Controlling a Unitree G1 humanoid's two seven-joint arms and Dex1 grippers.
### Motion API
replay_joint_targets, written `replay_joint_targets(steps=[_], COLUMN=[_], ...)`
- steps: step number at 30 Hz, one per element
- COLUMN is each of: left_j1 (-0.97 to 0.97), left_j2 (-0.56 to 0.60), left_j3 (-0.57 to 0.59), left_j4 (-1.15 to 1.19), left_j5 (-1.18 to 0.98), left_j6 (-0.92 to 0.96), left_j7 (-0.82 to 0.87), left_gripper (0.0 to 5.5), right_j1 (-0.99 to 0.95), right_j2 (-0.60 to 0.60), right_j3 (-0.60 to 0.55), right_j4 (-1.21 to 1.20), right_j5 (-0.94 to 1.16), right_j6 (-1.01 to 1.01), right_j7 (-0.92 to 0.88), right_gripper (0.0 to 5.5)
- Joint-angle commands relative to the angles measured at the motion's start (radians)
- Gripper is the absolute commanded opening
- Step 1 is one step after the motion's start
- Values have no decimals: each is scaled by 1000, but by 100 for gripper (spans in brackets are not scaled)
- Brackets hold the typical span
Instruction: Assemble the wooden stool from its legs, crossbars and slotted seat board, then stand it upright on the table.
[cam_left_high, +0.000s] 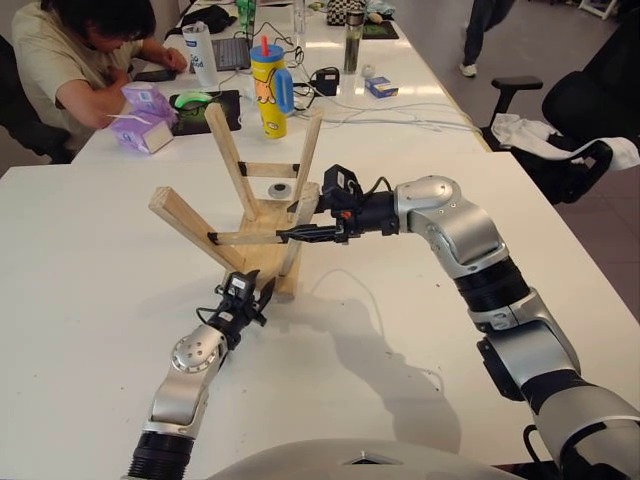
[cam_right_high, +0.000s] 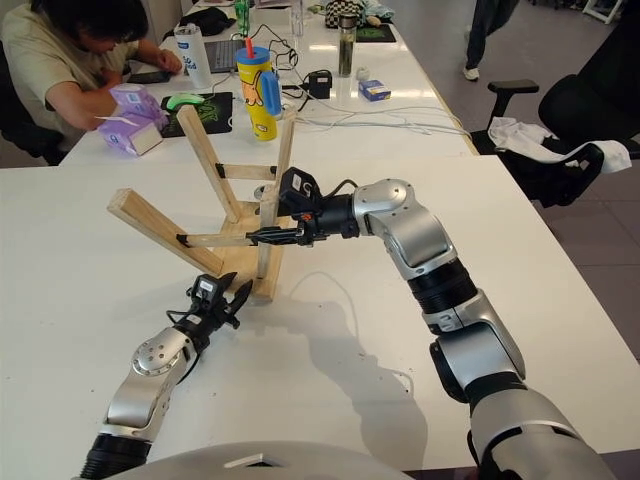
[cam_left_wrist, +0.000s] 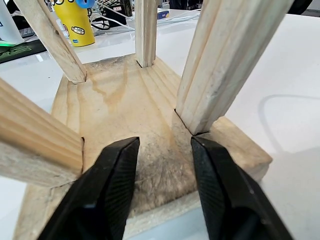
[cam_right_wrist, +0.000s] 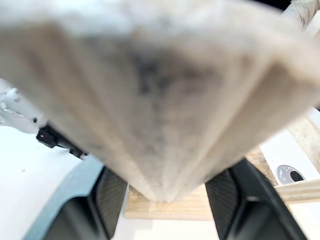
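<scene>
Upturned stool (cam_left_high: 255, 215) on table (cam_left_high: 90, 300). Right gripper (cam_left_high: 300, 234) clamps one leg (cam_left_high: 309, 150). Left gripper (cam_left_high: 247, 292), spread wide and holding nothing, faces seat board (cam_left_wrist: 125, 100).

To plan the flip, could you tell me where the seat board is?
In the eye views, the seat board lies on the table, legs up, just beyond the left gripper.
</scene>
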Motion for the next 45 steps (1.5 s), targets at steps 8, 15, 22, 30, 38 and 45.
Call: replay_joint_targets(steps=[8,15,22,30,38,45], left_j1=[75,61,17,-36,-66,-76], left_j2=[22,14,7,7,7,0], left_j3=[-37,-26,-3,6,-18,-31], left_j4=[71,111,145,176,208,227], left_j5=[70,52,29,16,24,26], left_j6=[189,218,234,240,240,233], left_j7=[53,66,74,74,55,55], left_gripper=[192,192,192,192,192,192], right_j1=[-70,-56,42,158,-110,-125], right_j2=[57,89,-2,-35,203,395], right_j3=[86,5,-68,-234,-569,-465], right_j4=[138,178,80,15,-250,-148], right_j5=[-83,-58,-56,-2,459,372], right_j6=[-37,-54,5,18,133,37], right_j7=[57,6,-35,-163,-484,-714], right_gripper=[204,266,332,332,205,185])
